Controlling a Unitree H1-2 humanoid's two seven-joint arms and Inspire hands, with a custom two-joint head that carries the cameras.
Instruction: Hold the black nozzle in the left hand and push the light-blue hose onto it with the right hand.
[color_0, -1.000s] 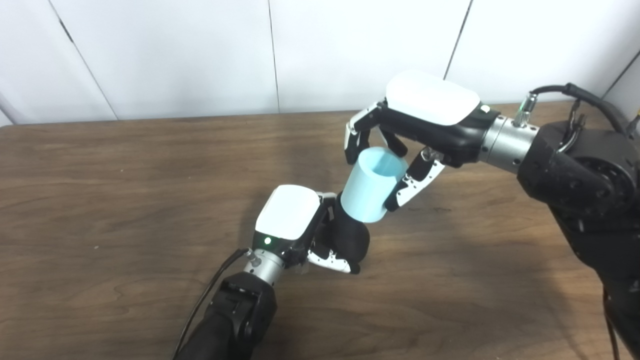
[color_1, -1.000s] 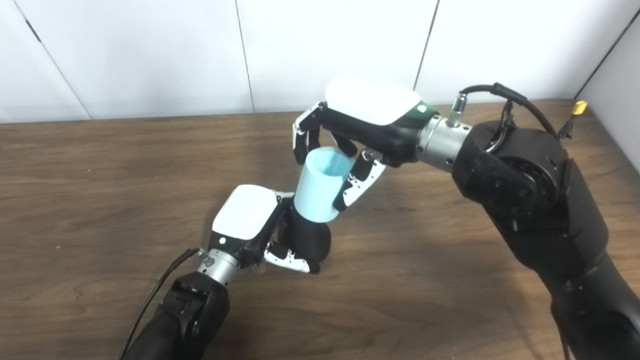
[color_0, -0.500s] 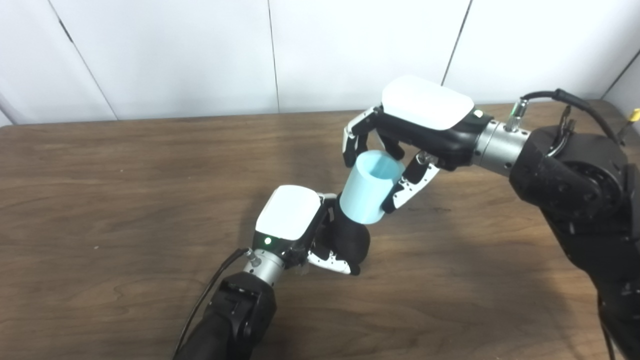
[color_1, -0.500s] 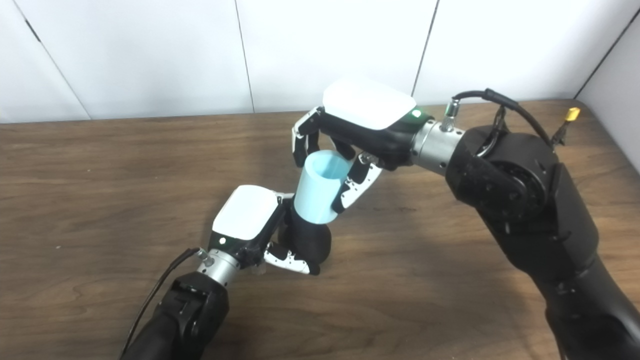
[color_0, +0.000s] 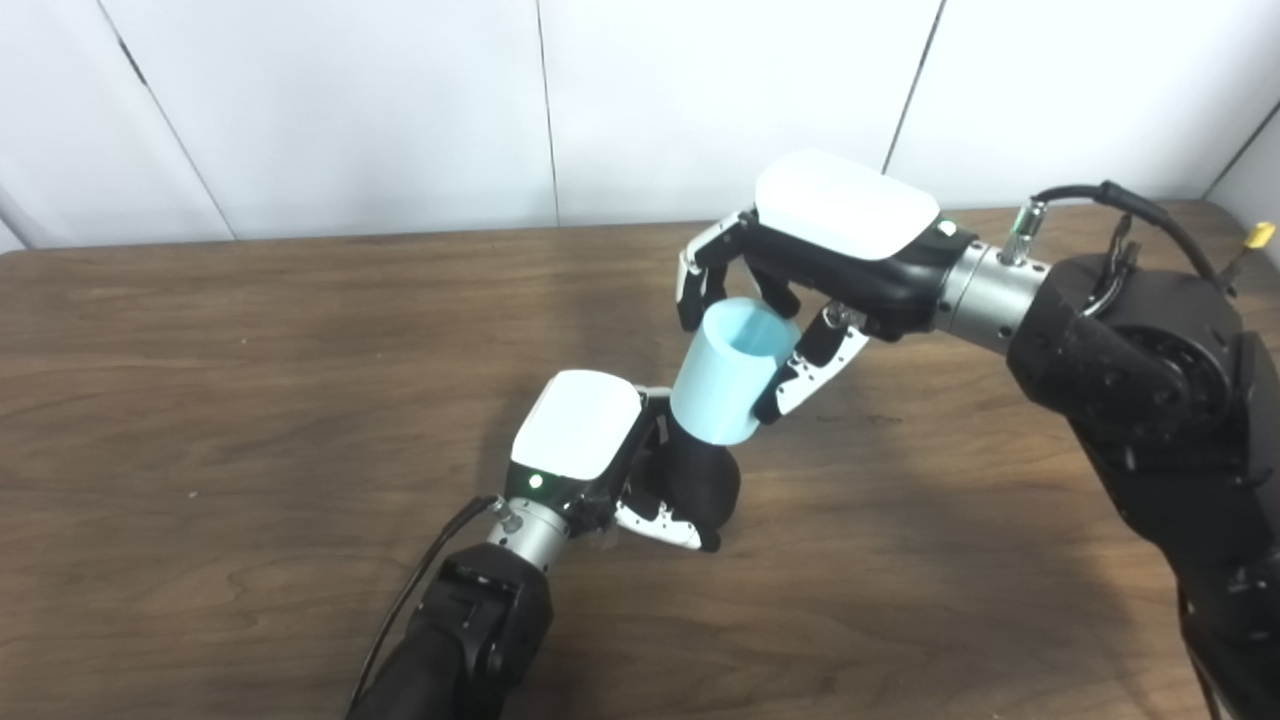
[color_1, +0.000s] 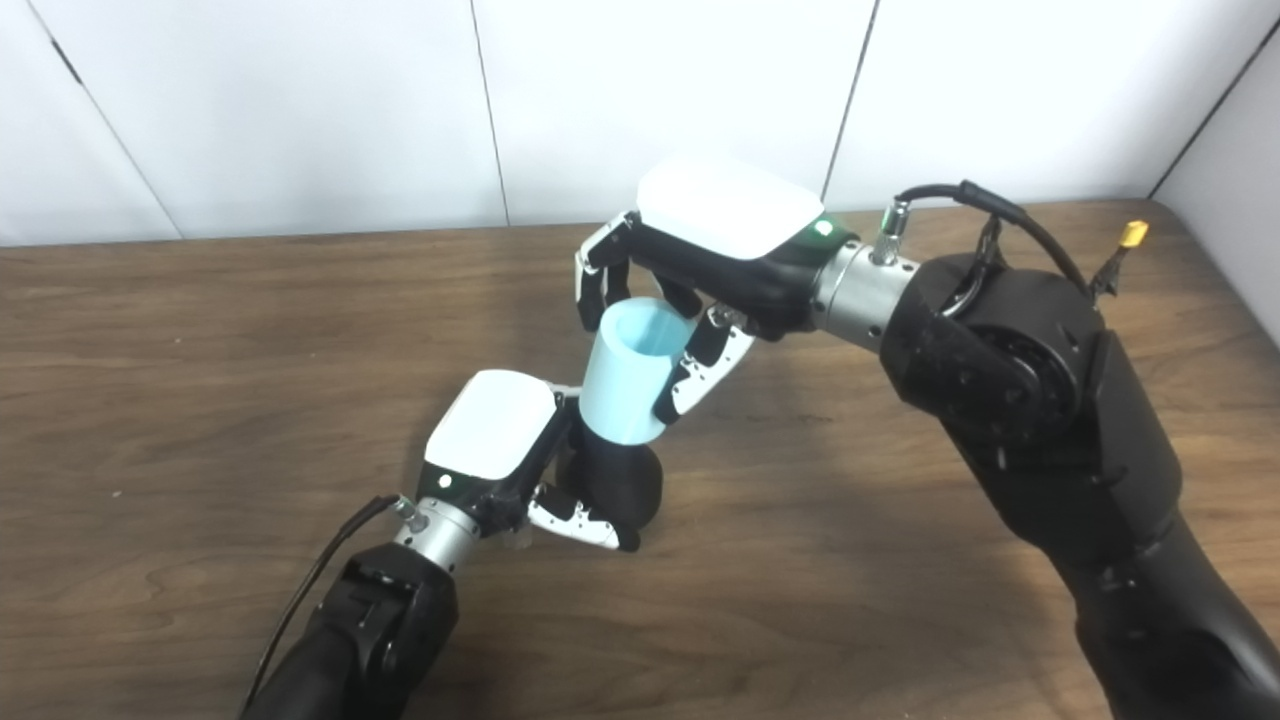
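Observation:
The black nozzle rests on the wooden table near its middle, with my left hand shut around its lower body. The light-blue hose, a short open cylinder, sits tilted on top of the nozzle, its lower end over the nozzle's tip. My right hand comes from the right and is shut on the hose's upper part, fingers on the far side and thumb on the near side. In the right eye view the hose meets the nozzle just below the right hand.
The brown wooden table runs to a white panelled wall at the back. My right forearm, with a black cable looped above it, fills the right side. The table's right edge shows by the wall corner.
My right hand and the hose have shifted slightly left. The left hand and the nozzle have stayed put.

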